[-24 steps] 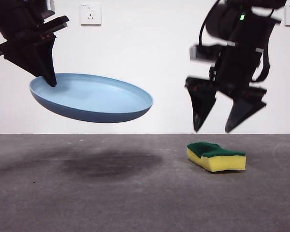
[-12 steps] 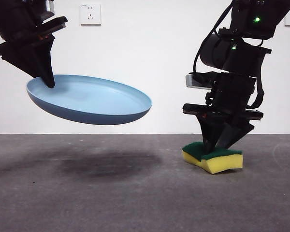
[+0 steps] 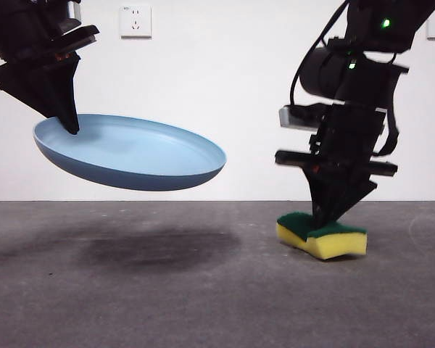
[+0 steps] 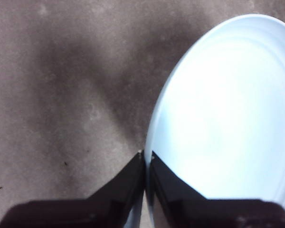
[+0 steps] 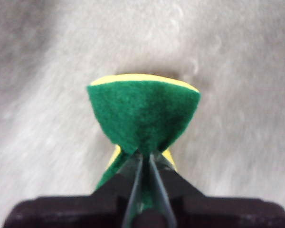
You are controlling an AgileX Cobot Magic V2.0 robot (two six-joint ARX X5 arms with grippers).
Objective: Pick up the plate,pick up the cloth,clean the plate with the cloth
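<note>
The left gripper [image 4: 146, 156] has its two jaws pressed together on the rim of the plate [image 4: 228, 118], one jaw inside the rim and one outside. In the front view this gripper [image 3: 69, 125] comes down from the 10 o'clock corner and bites the plate [image 3: 130, 154] at its 9 o'clock edge. The plate is light blue and hangs in the air, tilted, with the held side higher and the far side lower. Its dark shadow [image 3: 159, 250] lies on the grey surface [image 3: 203, 304] below it.

The right gripper [image 5: 145, 159] has its jaws clamped on the cloth [image 5: 142, 114], squeezing the middle so much that the green top is pinched narrow there and spreads wide beyond the tips. A thin yellow edge shows at the far side. In the front view the right gripper [image 3: 326, 221] stands nearly upright over the cloth [image 3: 322, 238], at about 4 o'clock from the plate and well apart from it. The cloth is still resting on the surface.

On the white wall behind, a socket [image 3: 135, 21] sits at 12 o'clock above the plate.
</note>
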